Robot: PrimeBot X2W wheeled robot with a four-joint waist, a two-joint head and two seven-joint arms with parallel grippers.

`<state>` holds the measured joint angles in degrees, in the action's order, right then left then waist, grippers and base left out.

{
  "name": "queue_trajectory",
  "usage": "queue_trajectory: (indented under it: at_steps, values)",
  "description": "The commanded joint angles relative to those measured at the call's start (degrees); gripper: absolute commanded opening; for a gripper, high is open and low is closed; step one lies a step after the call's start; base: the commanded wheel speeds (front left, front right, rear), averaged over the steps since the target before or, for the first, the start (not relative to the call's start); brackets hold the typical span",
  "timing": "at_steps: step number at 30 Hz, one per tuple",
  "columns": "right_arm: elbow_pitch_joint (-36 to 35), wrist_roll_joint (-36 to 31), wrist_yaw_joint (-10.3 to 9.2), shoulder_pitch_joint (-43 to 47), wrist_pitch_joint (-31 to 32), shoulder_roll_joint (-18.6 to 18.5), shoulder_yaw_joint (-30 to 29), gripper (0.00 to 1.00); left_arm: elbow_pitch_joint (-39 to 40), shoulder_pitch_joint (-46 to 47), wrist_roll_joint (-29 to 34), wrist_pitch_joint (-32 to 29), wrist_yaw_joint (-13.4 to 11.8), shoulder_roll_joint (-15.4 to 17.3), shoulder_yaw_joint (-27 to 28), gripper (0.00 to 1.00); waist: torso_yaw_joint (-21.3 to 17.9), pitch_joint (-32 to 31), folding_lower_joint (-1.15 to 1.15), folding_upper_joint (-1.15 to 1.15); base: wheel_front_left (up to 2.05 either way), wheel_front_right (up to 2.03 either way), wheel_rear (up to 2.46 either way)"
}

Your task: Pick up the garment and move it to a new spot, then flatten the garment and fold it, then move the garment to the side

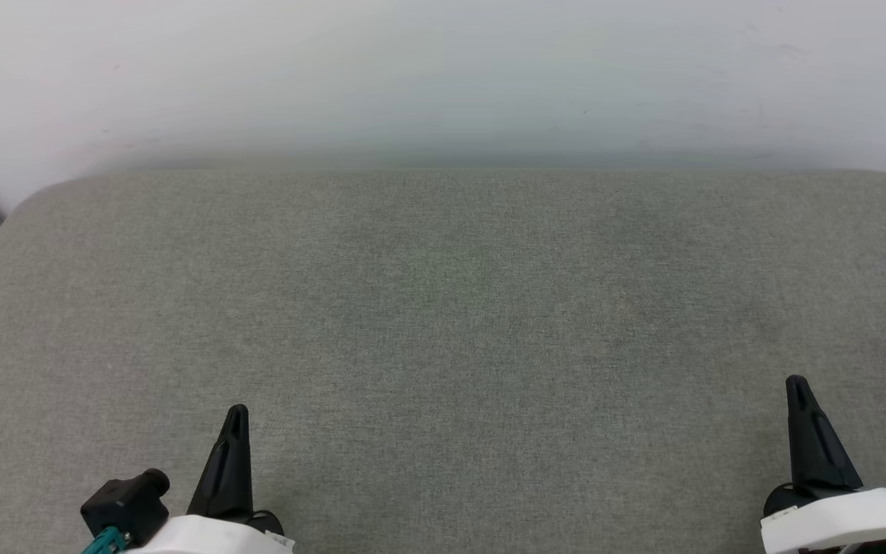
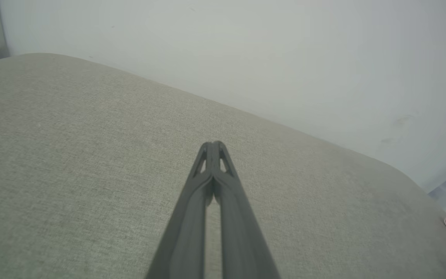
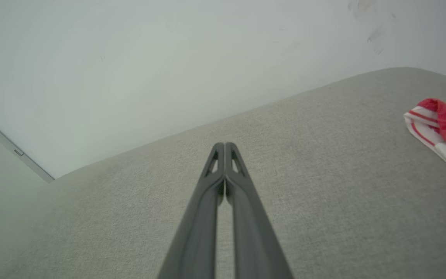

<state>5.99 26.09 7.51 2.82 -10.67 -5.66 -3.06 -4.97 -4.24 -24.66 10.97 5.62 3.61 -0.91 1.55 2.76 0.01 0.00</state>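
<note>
Left gripper [image 1: 237, 415]: two long dark fingers are pressing together tip to tip with nothing between them; it is pointing across bare fabric at the lower left of the head view.
Right gripper [image 1: 797, 385]: its dark fingers are likewise meeting at the tips and gripping nothing; it is sitting at the lower right of the head view.
Garment [image 3: 445, 124]: red jersey shirt with white-and-red striped trim is lying bunched at the right end of the padded top, near the right gripper but apart from it, off to that gripper's right. The frame edge is cutting most of it off.
Padded top [image 1: 443, 308]: grey-green woven fabric with rounded corners is carrying the garment; neither gripper is touching it.
Wall [image 1: 443, 77]: plain and pale, it is running along the far edge of the padded top.
Left wrist view: a sliver of the garment is showing at the far right edge, well apart from the left gripper.
</note>
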Motion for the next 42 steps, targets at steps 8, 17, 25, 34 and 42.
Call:
queue_trajectory:
  at_steps: [8, 17, 25, 34, 42]
  values:
    - [0.37, 9.21, -0.01, -2.70, 2.04, 0.06, -0.27, 0.00, -0.72, 2.55, -9.46, -1.89, 0.49, 0.62, 0.80, 0.00, -0.12, -0.20, 0.00, 0.00, 0.00, 0.00, 0.00]
    - [1.35, 17.08, -0.01, -3.62, 3.85, 0.25, -0.46, 0.00, -1.74, 3.66, -17.56, -3.71, 0.71, 0.73, 1.35, 0.00, -0.25, -0.42, 0.00, 0.00, 0.00, 0.00, 0.00]
    - [2.36, 24.93, -0.01, -4.53, 5.73, 0.48, -0.70, 0.00, -2.81, 4.74, -25.64, -5.60, 0.93, 0.77, 2.00, 0.00, -0.39, -0.65, -0.01, 0.00, 0.00, 0.00, 0.00]
    - [3.18, 31.32, -0.01, -5.20, 7.33, 0.70, -0.94, 0.00, -3.71, 5.62, -32.19, -7.17, 1.04, 0.76, 2.54, 0.00, -0.52, -0.86, -0.01, 0.00, 0.00, 0.00, 0.00]
    - [3.89, 36.50, -0.01, -5.86, 8.66, 0.90, -1.13, 0.00, -4.47, 6.44, -37.54, -8.47, 1.20, 0.74, 3.00, 0.00, -0.63, -1.05, -0.01, 0.00, 0.00, 0.00, 0.00]
